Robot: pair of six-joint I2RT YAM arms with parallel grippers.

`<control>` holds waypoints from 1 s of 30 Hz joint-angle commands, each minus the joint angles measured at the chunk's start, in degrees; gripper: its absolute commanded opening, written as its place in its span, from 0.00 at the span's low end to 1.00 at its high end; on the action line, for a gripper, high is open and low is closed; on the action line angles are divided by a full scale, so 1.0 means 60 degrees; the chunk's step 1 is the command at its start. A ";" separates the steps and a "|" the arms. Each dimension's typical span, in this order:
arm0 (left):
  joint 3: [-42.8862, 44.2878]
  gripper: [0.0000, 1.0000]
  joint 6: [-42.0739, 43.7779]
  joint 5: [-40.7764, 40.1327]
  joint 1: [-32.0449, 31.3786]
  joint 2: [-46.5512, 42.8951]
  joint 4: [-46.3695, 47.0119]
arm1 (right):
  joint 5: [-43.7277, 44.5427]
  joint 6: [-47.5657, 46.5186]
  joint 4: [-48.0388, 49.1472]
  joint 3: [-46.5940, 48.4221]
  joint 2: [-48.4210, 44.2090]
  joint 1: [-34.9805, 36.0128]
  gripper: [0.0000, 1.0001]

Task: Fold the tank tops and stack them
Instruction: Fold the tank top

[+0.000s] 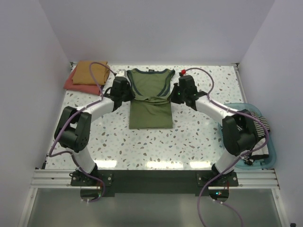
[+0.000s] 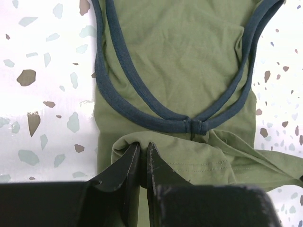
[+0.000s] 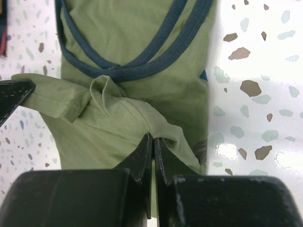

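Olive green cloth tank top with navy trim (image 1: 150,116) lies flat on the middle of the white speckled terrazzo table (image 1: 199,137), neck end away from you. Its bottom hem is doubled over to about the armholes.

Left end effector (image 2: 143,158) is nearly closed, pinching the left hem corner. Right end effector (image 3: 154,147) is clamped tight on the right corner.

The step in hand looks like the hem-to-shoulder fold.
- Move both arms together, same height and pace, so the hem runs level.
- Pull slightly outward to take up the slack bunched between the grips.
- Lay the hem just short of the navy straps, side edges lined up, and release low.

Folded mustard cloth top (image 1: 91,71) on folded red cloth top (image 1: 71,85) sits at the far left corner, likely the stack target. Black-and-white striped top (image 1: 259,122) sits in the translucent blue plastic basket (image 1: 265,161) at right.
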 commanded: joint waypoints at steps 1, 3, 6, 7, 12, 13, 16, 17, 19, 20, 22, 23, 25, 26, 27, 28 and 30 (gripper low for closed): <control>-0.0223 0.04 -0.0022 -0.0028 0.0123 -0.0542 0.0667 | -0.0257 0.0083 0.0701 -0.0132 -0.0836 0.0071 0.00; -0.0312 0.04 0.0007 -0.0013 0.0123 -0.0601 0.0667 | -0.0242 0.0098 0.0687 -0.0205 -0.1070 0.0086 0.00; -0.0356 0.04 -0.0007 0.0002 0.0137 -0.0616 0.0711 | -0.0052 -0.0004 0.0527 -0.0075 -0.1116 0.0086 0.00; -0.0327 0.04 0.0007 -0.0013 0.0123 -0.0543 0.0682 | -0.0008 -0.0048 0.0395 0.0057 -0.1014 0.0086 0.00; 0.0286 0.21 0.0125 -0.0086 0.0137 -0.0104 0.0491 | 0.0123 -0.0107 -0.0337 0.0964 0.0184 0.0071 0.10; 0.0390 0.27 0.0139 -0.0086 0.0137 0.0071 0.0433 | 0.0182 -0.0136 -0.0469 0.1169 0.0420 0.0056 0.18; 0.0844 0.52 0.0256 -0.0086 0.0195 0.0277 0.0374 | 0.0314 -0.0297 -0.0953 0.2179 0.1472 -0.0061 0.41; 0.0961 0.55 0.0286 -0.0115 0.0225 0.0293 0.0345 | 0.0314 -0.0355 -0.1258 0.2762 0.1680 -0.0162 0.44; 0.1226 0.60 0.0388 -0.0218 0.0341 0.0206 0.0126 | 0.0372 -0.0487 -0.1538 0.3205 0.2003 -0.0324 0.49; 0.1284 0.61 0.0403 -0.0276 0.0386 0.0132 0.0038 | 0.0431 -0.0531 -0.1728 0.3352 0.1990 -0.0354 0.52; 0.1095 0.61 0.0374 -0.0291 0.0415 -0.0232 0.0007 | 0.0840 -0.0692 -0.1876 0.3529 0.1844 -0.0369 0.57; 0.0964 0.61 0.0316 -0.0277 0.0415 -0.0394 0.0022 | 0.0987 -0.0693 -0.1993 0.3457 0.1612 -0.0369 0.58; 0.0393 0.53 -0.0079 -0.0117 0.0401 -0.0832 0.0138 | 0.1033 -0.0634 -0.1980 0.3223 0.1361 -0.0383 0.56; 0.0130 0.49 -0.0399 0.0175 0.0372 -0.0966 0.0270 | 0.0945 -0.0620 -0.1776 0.2801 0.1099 -0.0253 0.52; -0.0380 0.43 -0.0562 0.0294 0.0343 -0.1068 0.0416 | 0.0973 -0.0620 -0.1731 0.2609 0.0995 -0.0121 0.49; -0.0588 0.30 -0.0694 0.0396 0.0197 -0.1214 0.0548 | 0.1148 -0.0634 -0.1716 0.2462 0.0907 0.0025 0.44; -0.1013 0.22 -0.0958 0.0543 -0.0008 -0.1260 0.0564 | 0.1252 -0.0634 -0.1570 0.2022 0.0819 0.0480 0.29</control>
